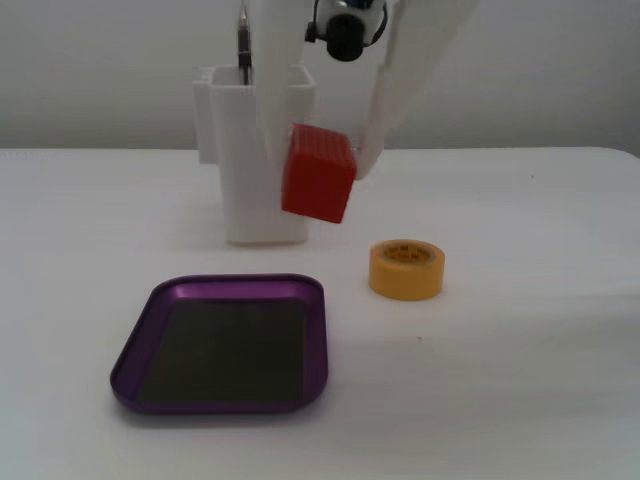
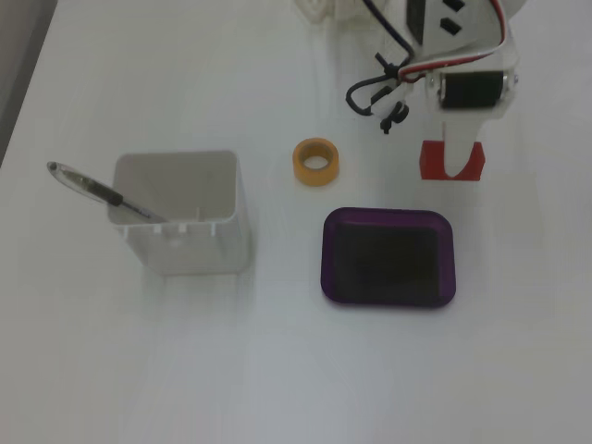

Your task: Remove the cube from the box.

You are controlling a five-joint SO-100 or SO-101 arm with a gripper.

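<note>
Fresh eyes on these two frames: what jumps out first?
The red cube, clamped in the white gripper and hanging in the air above the table in front of the white container. Next, the purple box, empty, nearer the camera in that fixed view, and the yellow tape roll to its right.

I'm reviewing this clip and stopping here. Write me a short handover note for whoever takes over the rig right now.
End effector: shut on the small bright red ribbed block, held tilted in the air.
Shallow purple metal tray with dark bottom: holds nothing. In the top-down fixed view the block sits just beyond the tray's far rim.
Nearby: yellow tape roll; tall white square container with a pen in it.
Done: block lifted out of the tray.
Left: set it on the table outside the tray and release.
</note>
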